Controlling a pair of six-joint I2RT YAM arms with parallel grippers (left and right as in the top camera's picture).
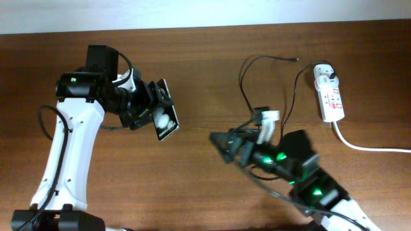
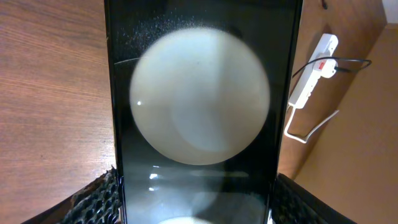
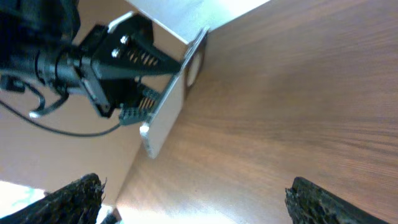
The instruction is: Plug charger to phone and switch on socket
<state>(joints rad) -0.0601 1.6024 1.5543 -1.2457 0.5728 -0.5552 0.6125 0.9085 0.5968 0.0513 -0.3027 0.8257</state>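
Observation:
My left gripper [image 1: 144, 109] is shut on the phone [image 1: 166, 115] and holds it tilted above the table at left centre. In the left wrist view the phone [image 2: 205, 93] fills the frame between the fingers [image 2: 199, 208], with a white round spot on its face. My right gripper [image 1: 221, 146] is open and empty, right of the phone and apart from it. In the right wrist view [image 3: 205, 202] the phone [image 3: 166, 115] shows edge-on ahead. The socket [image 1: 331, 96] lies at the far right, also visible in the left wrist view [image 2: 314, 68]. The charger's black cable [image 1: 245, 77] loops from the white adapter [image 1: 324, 74] on the socket, with its tip [image 1: 295, 59] lying free.
The socket's thick white cord [image 1: 366, 146] runs off to the right edge. The charger cable loops over the table between the right arm and the socket. A pale wall borders the table's far edge [image 1: 205, 24].

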